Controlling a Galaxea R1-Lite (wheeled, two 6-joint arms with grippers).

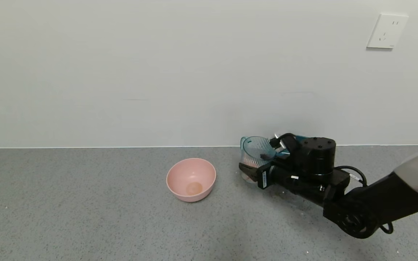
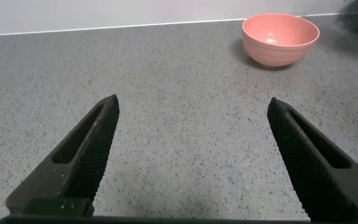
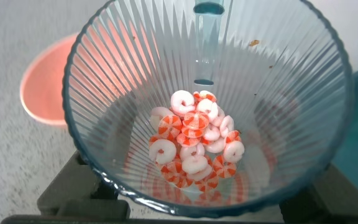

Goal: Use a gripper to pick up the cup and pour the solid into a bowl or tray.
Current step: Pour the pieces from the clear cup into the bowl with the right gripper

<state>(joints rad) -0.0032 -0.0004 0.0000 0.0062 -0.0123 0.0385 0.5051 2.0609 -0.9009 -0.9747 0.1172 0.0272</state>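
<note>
I have the right gripper [image 1: 254, 168] clamped around the cup [image 1: 257, 152], which is held upright above the counter [image 1: 85, 217] just beside the pink bowl [image 1: 191, 179]. The solid [image 3: 194, 146] lies heaped in the cup's bottom. I judge the cup light, thin-walled and slick, so a low squeeze on the ribs suits it. The teal tub [image 1: 296, 145] sits right behind the cup, mostly hidden by my arm. The left gripper [image 2: 194, 155] hangs spread wide, well apart from the pink bowl.

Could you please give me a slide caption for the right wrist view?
Ribbed cup holding white and orange-red pieces, pink bowl beyond.
</note>
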